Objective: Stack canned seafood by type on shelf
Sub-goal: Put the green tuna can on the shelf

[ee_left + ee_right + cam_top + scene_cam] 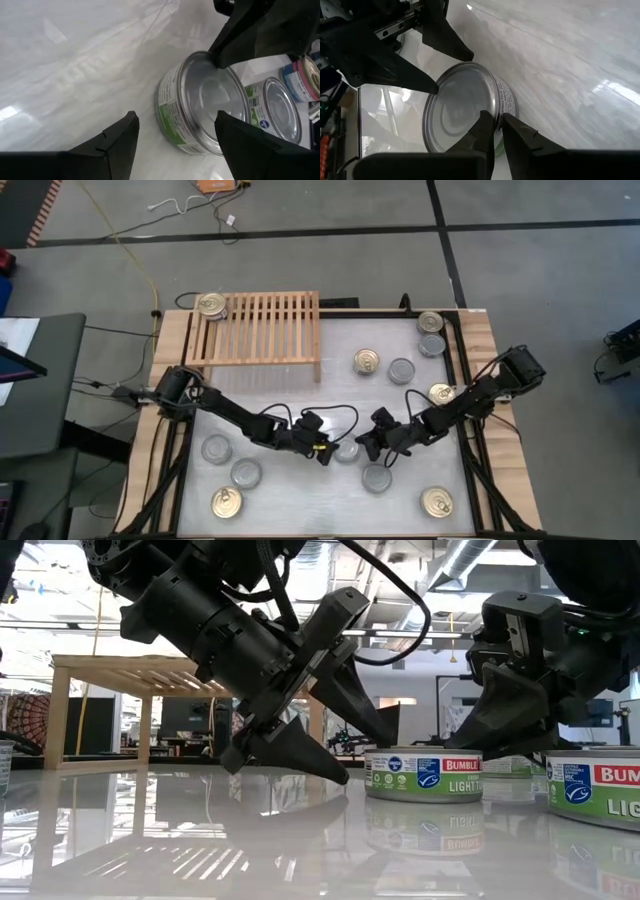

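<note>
A silver-topped can with a green label point(347, 451) stands upright on the white table point(300, 395), between my two grippers. My left gripper point(176, 116) is open beside it on the table's left side. One fingertip point(433, 90) is at the can's rim; I cannot tell whether it touches. My right gripper point(498, 118) comes from the right and is closed on the can's rim. The light-wood shelf point(255, 330) stands at the far left, with a gold-topped can point(211, 305) on its left end. My right gripper pinches the can's rim point(496, 111) on the side toward the table's right. One finger point(482, 127) lies over the silver top and the other point(516, 131) against the labelled wall. The fingers slant down from the right. The can stays flat on the table.
Loose cans lie around: silver tops point(377, 477), point(217, 448), point(246, 472), point(401, 370), point(432, 345) and gold tops point(366, 361), point(441, 393), point(227, 501), point(437, 501), point(430, 321). The nearest one point(280, 107) is close to the held can.
</note>
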{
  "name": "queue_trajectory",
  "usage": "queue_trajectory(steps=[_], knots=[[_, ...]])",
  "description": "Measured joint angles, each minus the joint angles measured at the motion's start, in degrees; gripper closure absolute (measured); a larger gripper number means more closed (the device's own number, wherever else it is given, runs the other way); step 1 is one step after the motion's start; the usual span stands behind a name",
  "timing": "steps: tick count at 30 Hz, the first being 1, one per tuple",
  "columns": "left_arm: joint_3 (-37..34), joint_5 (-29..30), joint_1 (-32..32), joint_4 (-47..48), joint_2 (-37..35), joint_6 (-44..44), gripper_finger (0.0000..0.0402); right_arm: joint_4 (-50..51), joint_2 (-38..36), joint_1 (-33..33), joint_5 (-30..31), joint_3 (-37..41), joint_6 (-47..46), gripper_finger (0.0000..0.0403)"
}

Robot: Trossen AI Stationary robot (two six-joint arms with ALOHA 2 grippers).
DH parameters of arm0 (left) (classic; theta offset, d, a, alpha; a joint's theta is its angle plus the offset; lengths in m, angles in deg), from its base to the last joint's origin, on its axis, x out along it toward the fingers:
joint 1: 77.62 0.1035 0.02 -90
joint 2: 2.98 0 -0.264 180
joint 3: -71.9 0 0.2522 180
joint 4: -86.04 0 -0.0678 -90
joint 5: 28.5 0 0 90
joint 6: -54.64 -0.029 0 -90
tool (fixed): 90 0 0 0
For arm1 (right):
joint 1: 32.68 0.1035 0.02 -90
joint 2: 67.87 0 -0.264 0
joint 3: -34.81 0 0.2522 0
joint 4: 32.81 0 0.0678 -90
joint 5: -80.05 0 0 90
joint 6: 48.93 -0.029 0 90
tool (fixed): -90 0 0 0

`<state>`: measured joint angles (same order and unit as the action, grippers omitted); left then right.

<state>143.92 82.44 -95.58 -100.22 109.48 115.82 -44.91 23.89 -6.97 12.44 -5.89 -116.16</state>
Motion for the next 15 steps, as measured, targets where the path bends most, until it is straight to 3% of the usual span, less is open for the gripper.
queue_trajectory(steps=[6,15], knots=[[0.0,-1.1,0.0,0.0,0.0,1.0,0.0151,0.3,0.0,-0.4,0.0,0.0,-0.2,0.0343],[0.0,-1.4,0.0,0.0,0.0,3.4,0.0151,0.6,0.0,-0.7,-0.1,0.0,-0.3,0.0389]])
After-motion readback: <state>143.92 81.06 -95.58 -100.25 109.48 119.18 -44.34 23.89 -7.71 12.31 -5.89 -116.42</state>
